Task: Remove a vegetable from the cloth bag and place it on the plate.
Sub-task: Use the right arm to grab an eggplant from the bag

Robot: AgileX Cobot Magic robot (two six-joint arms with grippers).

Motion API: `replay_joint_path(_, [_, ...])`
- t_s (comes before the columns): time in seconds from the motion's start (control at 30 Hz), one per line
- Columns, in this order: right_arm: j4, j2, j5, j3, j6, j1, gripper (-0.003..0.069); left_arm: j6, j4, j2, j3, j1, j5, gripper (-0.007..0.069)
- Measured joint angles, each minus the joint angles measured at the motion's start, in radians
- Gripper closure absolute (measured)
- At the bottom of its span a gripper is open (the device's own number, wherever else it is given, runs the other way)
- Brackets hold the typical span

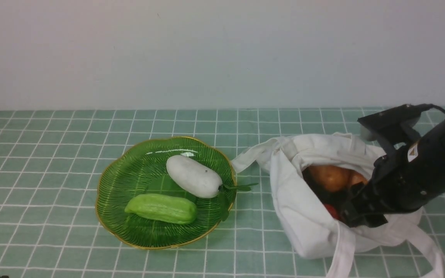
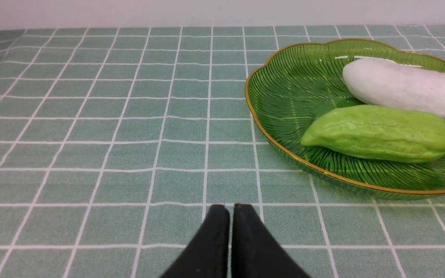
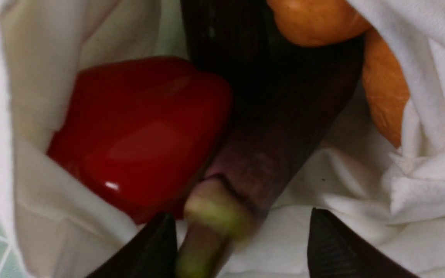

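Observation:
The cloth bag (image 1: 299, 208) lies open on its side at the right of the table. Inside it lies the vegetable, a dark purple eggplant (image 3: 276, 116) with a paler neck and a greenish stem end. My right gripper (image 3: 242, 216) reaches into the bag's mouth, open, with the stem end between its fingers and close to one of them. In the front view the right gripper (image 1: 355, 208) sits at the bag's opening. The green glass plate (image 1: 137, 173) stands left of the bag. My left gripper (image 2: 228, 208) is shut, low over the tablecloth beside the plate (image 2: 284, 88).
A white radish (image 1: 193, 175) and a light green cucumber (image 1: 162, 208) lie on the plate. In the bag a red pepper (image 3: 137, 131) and orange produce (image 3: 315, 19) press against the eggplant. The bag's straps (image 1: 427, 247) trail toward the front edge.

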Motion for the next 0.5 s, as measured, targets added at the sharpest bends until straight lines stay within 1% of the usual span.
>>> replay_joint_path(0.1, [-0.003,0.017,-0.004,-0.001,0.000,0.000,0.0307,0.000,0.000,0.000,0.000,0.000,0.000,0.0632])
replay_joint_path(0.13, [-0.003,0.024,-0.008,-0.001,0.000,0.001,0.0340,0.000,0.000,0.000,0.000,0.000,0.000,0.0632])
replay_joint_path(0.17, [-0.003,0.024,-0.008,-0.001,0.000,0.001,0.0340,0.000,0.000,0.000,0.000,0.000,0.000,0.0632])
replay_joint_path(0.2, [-0.004,0.030,-0.012,-0.001,0.000,0.002,0.0388,0.000,0.000,0.000,0.000,0.000,0.000,0.0632])
replay_joint_path(0.27, [-0.004,0.032,-0.015,-0.002,0.000,0.003,0.0452,0.000,0.000,0.000,0.000,0.000,0.000,0.0632])
replay_joint_path(0.43, [-0.007,0.028,-0.011,-0.002,0.000,0.004,0.0453,0.000,0.000,0.000,0.000,0.000,0.000,0.0632])
replay_joint_path(0.5, [-0.014,0.002,0.023,-0.012,0.003,0.004,0.0453,0.000,0.000,0.000,0.000,0.000,0.000,0.0632])
